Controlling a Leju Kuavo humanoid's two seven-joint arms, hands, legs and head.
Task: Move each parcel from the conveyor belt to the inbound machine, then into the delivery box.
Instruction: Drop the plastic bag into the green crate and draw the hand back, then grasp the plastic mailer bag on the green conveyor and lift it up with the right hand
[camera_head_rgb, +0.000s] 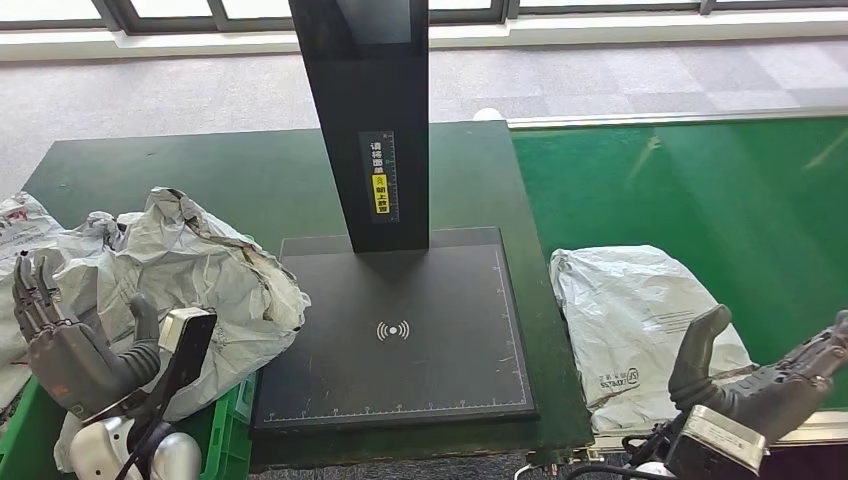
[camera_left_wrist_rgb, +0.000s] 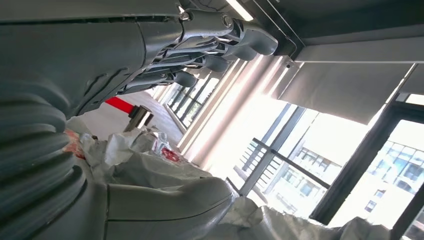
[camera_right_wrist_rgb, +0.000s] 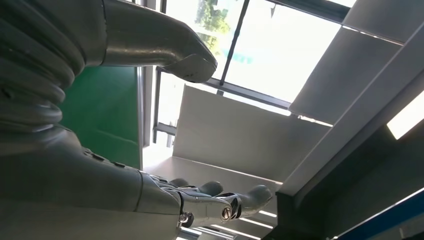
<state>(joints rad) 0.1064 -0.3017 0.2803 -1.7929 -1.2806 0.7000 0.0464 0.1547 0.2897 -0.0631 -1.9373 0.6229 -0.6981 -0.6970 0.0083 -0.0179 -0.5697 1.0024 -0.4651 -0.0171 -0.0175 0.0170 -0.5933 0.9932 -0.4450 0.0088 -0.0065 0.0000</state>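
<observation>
A grey plastic parcel (camera_head_rgb: 640, 320) lies flat on the green conveyor belt (camera_head_rgb: 700, 190) at the right, close to its near edge. My right hand (camera_head_rgb: 770, 375) is raised just right of that parcel, thumb and fingers spread, holding nothing; its open palm (camera_right_wrist_rgb: 150, 195) faces a window. The black inbound machine's plate (camera_head_rgb: 400, 335) sits in the middle with its post (camera_head_rgb: 370, 110) behind, and nothing lies on it. Several crumpled grey parcels (camera_head_rgb: 190, 270) fill the green delivery box (camera_head_rgb: 230, 425) at the left. My left hand (camera_head_rgb: 65, 335) hovers open over that pile, fingers (camera_left_wrist_rgb: 210, 42) extended.
The dark table (camera_head_rgb: 250, 175) carries the machine, and its far half is bare. A wrist camera block (camera_head_rgb: 185, 340) stands beside my left hand. Grey carpet floor (camera_head_rgb: 200, 90) and windows lie beyond the table.
</observation>
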